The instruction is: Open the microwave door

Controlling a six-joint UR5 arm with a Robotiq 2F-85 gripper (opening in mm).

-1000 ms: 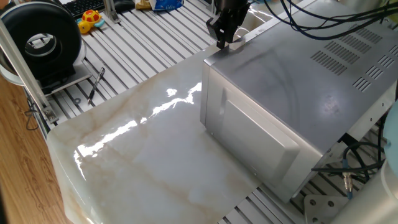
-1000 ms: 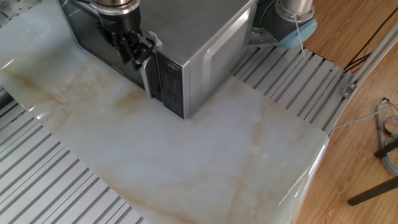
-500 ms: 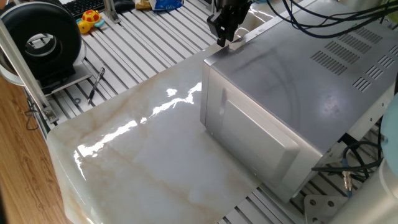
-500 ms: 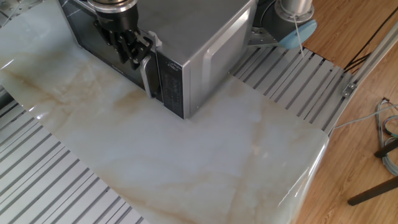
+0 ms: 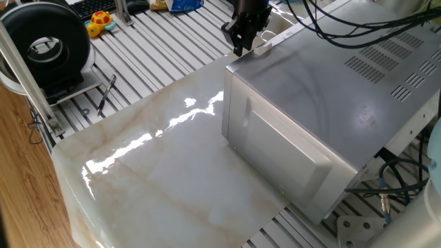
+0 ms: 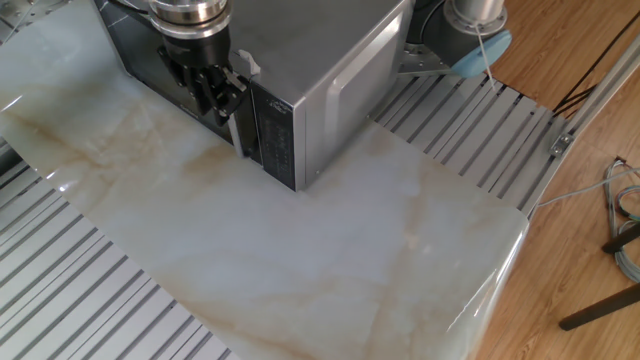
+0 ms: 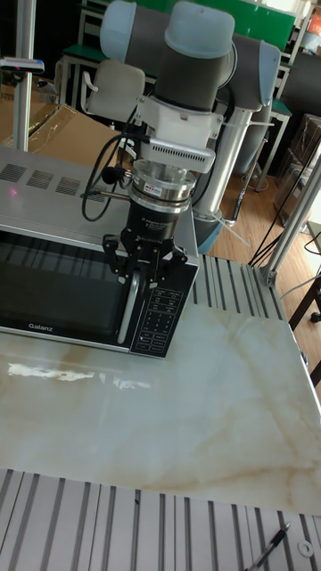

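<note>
**Non-task items in view**

A marble-patterned worktop (image 5: 158, 172) is lying over a slatted metal bench (image 5: 158, 48). A black fan housing (image 5: 45, 45) is standing at the bench's far left edge. A yellow toy (image 5: 100, 21) is resting beside a black keyboard (image 5: 93, 6). A pen (image 5: 106, 94) is lying on the slats. Black cables (image 5: 358, 24) are trailing across the upper right. A wooden floor (image 6: 590, 150) is showing beyond the bench.
</note>
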